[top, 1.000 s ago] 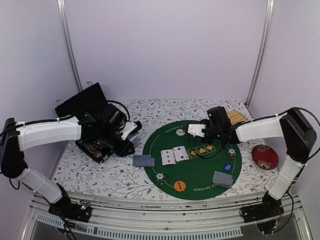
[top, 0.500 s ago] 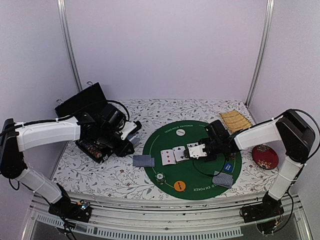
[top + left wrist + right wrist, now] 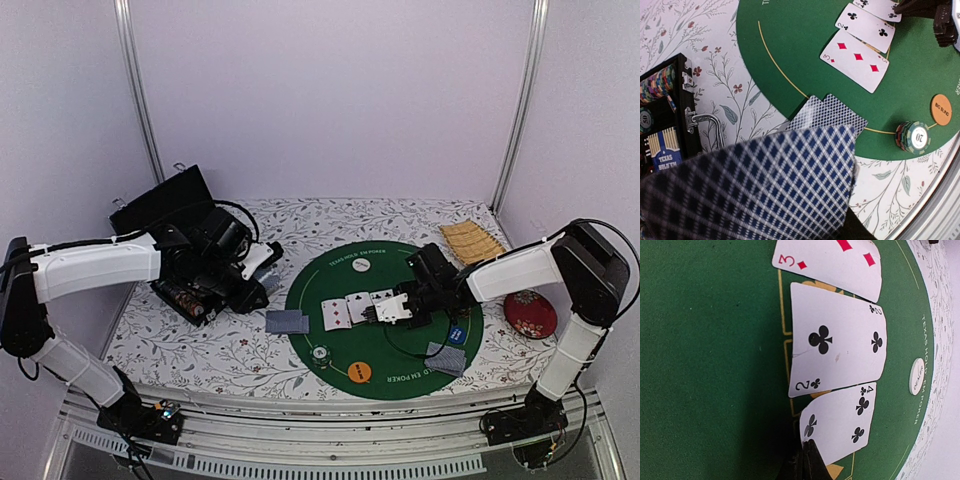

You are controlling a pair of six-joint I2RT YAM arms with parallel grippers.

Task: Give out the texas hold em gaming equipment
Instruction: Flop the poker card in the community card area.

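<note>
Your right claw (image 3: 807,464) pinches the four (image 3: 840,421) to extend the row past the two (image 3: 837,347); your left claw (image 3: 256,268) clamps the deck (image 3: 755,190) as supply.

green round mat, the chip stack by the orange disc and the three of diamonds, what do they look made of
Green mat: looks like felt or similar cloth, matte, no glare, printed yellow line. Chip stack: probably hard plastic or clay composite, striped rim, faint sheen. Three of diamonds: coated paper or plastic, smooth white face, lying flat; cannot tell which.
</note>
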